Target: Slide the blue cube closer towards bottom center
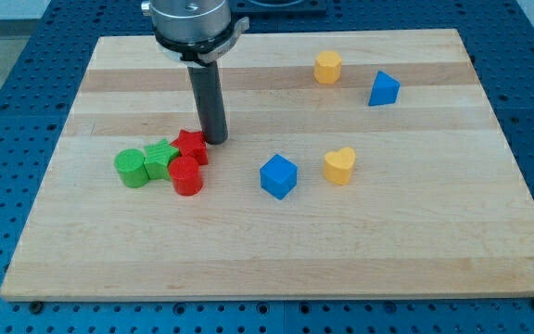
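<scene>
The blue cube [278, 176] is seen near the board's middle, just left of the yellow heart [339, 166]. My tip [215, 139] is set beside the red star [191, 146], apart from the cube. No pincer is fitted.

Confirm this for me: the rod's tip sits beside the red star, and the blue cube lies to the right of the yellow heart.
One detail is wrong. In the camera view my tip does sit beside the red star, but the blue cube lies to the left of the yellow heart, not its right.
</scene>
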Motion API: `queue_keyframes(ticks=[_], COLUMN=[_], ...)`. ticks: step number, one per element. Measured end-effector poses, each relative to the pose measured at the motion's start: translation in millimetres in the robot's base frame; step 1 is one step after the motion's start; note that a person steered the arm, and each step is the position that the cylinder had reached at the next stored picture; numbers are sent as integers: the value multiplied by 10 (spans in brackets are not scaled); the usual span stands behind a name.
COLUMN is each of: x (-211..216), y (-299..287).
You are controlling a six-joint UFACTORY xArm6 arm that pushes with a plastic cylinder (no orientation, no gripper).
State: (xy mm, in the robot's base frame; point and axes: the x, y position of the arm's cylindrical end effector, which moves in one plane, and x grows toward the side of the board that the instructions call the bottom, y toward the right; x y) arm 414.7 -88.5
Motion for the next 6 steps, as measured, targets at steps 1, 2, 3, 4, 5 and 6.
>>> queue_keyframes(ticks=[1,2,3,4,5,6], x=[0,58,182,194,200,406], y=[-8,137,366,674,842,823])
